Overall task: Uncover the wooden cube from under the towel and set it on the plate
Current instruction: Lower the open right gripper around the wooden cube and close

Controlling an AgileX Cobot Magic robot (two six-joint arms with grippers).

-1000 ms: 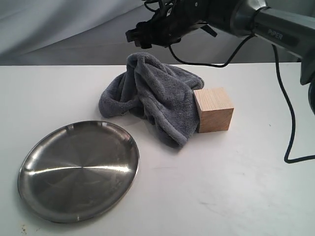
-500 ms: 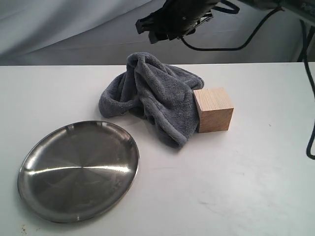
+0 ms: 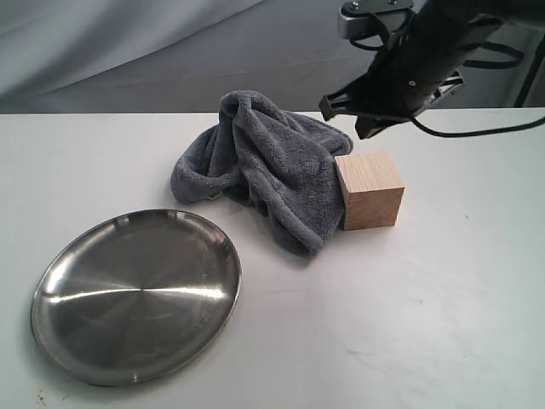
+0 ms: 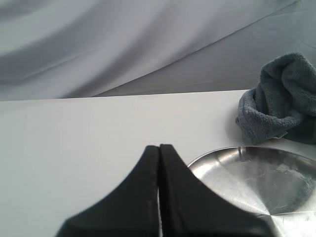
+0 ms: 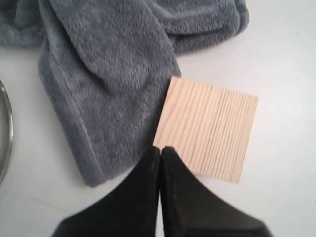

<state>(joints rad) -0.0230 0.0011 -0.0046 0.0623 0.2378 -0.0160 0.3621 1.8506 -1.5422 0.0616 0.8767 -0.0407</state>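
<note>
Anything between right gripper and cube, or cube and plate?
Nothing visible between the right gripper and the cube; its top is bare. The towel leans on the cube's plate-facing side, so a straight slide to the plate would hit it; a lifted carry likely clears.

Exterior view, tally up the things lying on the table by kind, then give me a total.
wooden cube: 1
towel: 1
stainless-steel plate: 1
Total: 3
</note>
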